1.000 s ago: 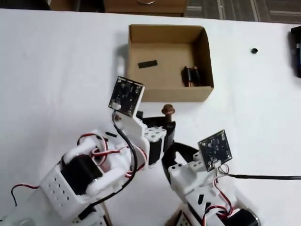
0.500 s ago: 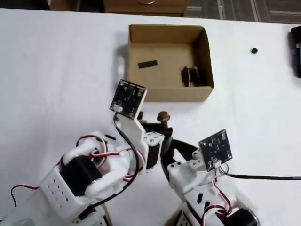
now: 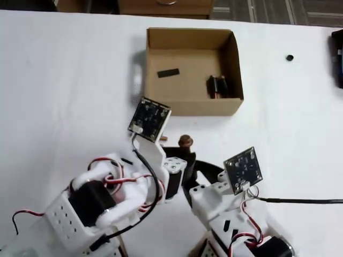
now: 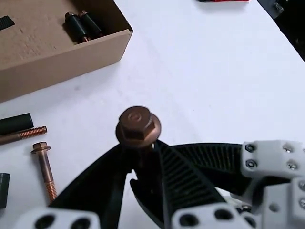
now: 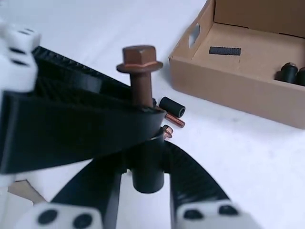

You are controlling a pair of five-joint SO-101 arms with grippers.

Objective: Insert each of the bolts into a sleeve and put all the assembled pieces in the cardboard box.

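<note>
A copper bolt (image 4: 138, 125) stands upright with my left gripper (image 4: 143, 160) shut on its shank just under the hex head. Its lower end sits in a black sleeve (image 5: 146, 168), on which my right gripper (image 5: 146, 175) is shut. In the high view the bolt head (image 3: 185, 141) shows between both arms, a little in front of the cardboard box (image 3: 188, 107). Two assembled pieces (image 3: 217, 85) lie in the box's right corner, near a flat black strip (image 3: 168, 73). Two loose bolts (image 4: 45, 169) and a loose sleeve (image 5: 172, 106) lie on the table beside the grippers.
A small black part (image 3: 289, 57) lies far right on the white table (image 3: 64, 80), and a dark device (image 3: 337, 53) sits at the right edge. A black cable (image 3: 300, 202) runs off right from the right arm. Another sleeve (image 4: 2, 191) lies near the loose bolts.
My left gripper has carried the bolt away from the box toward the right gripper, and the head now sits lower over the sleeve. The right arm has barely shifted.
</note>
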